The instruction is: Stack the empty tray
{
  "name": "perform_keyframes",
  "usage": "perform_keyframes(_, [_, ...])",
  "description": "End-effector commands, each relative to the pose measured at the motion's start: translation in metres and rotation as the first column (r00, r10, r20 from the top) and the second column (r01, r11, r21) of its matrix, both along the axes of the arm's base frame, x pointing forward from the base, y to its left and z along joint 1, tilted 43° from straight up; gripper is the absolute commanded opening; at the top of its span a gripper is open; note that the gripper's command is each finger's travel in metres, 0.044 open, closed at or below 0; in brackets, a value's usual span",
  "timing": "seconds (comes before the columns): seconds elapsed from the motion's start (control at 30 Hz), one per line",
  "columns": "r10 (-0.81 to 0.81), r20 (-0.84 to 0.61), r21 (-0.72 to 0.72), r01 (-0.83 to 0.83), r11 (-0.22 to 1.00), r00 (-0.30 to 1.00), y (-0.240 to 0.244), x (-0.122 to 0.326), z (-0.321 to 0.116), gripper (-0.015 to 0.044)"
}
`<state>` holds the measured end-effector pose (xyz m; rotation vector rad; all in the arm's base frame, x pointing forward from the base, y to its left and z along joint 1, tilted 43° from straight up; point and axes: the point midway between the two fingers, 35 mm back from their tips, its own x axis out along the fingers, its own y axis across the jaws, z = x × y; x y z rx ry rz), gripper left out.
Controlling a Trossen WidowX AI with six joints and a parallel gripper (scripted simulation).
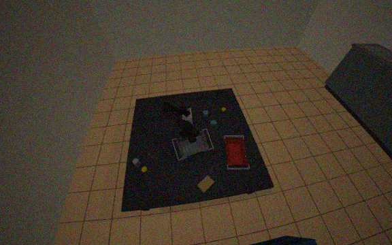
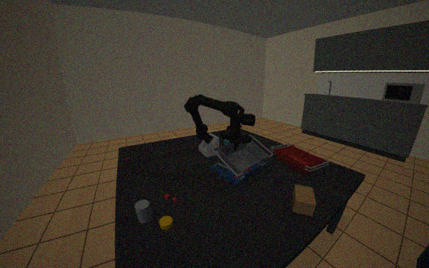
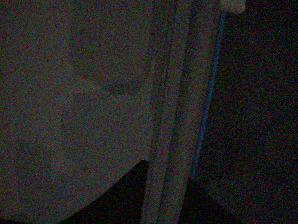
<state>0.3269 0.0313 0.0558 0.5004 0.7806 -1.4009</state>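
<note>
My gripper (image 1: 192,139) (image 2: 235,147) (image 3: 156,171) is shut on the rim of the empty grey tray (image 1: 193,149) (image 2: 249,158) (image 3: 100,125), on the side nearest the arm. Its pale wire bars stand at its two ends. The grey tray is over the blue tray (image 2: 222,173) (image 3: 209,100) and looks tilted, its far side lower and close to the blue tray's rim. The exterior view shows only the blue tray's outer walls. Its load is mostly hidden, and I cannot tell how its own bars lie or whether the trays touch.
A red tray (image 1: 236,152) (image 2: 298,158) with wire bars at its ends stands to the right. A tan block (image 1: 205,184) (image 2: 304,200) lies in front. A grey cylinder (image 1: 135,161) (image 2: 143,211), a yellow disc (image 1: 144,169) (image 2: 166,222) and small red pieces are at left. Teal pieces lie behind.
</note>
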Motion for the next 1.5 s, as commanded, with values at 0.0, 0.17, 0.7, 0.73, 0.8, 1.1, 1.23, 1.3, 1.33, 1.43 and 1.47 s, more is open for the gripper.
perform_keyframes(0.0, [0.001, -0.003, -0.002, -0.001, 1.000, 1.000, -0.004, -0.005, -0.002, 0.0000])
perform_keyframes(0.17, [0.000, -0.003, -0.002, 0.000, 1.000, 1.000, -0.007, -0.008, -0.004, 0.0000])
perform_keyframes(0.7, [0.000, -0.004, -0.002, 0.000, 1.000, 1.000, -0.012, -0.012, -0.009, 0.0000])
perform_keyframes(0.73, [0.000, -0.004, -0.002, 0.000, 1.000, 1.000, -0.012, -0.012, -0.009, 0.0000])
perform_keyframes(0.8, [0.000, -0.004, -0.002, 0.000, 1.000, 1.000, -0.012, -0.012, -0.009, 0.0000])
perform_keyframes(1.1, [0.000, -0.004, -0.003, -0.001, 1.000, 1.000, -0.015, -0.015, -0.011, 0.0000])
perform_keyframes(1.23, [0.000, -0.004, -0.003, 0.000, 1.000, 1.000, -0.017, -0.017, -0.014, 0.0000])
perform_keyframes(1.3, [0.000, -0.004, -0.003, 0.000, 1.000, 1.000, -0.017, -0.017, -0.014, 0.0000])
perform_keyframes(1.33, [0.000, -0.004, -0.003, 0.000, 1.000, 1.000, -0.017, -0.017, -0.014, 0.0000])
perform_keyframes(1.43, [0.000, -0.004, -0.003, 0.000, 1.000, 1.000, -0.017, -0.017, -0.014, 0.0000])
perform_keyframes(1.47, [0.000, -0.004, -0.003, 0.000, 1.000, 1.000, -0.017, -0.017, -0.014, 0.0000])
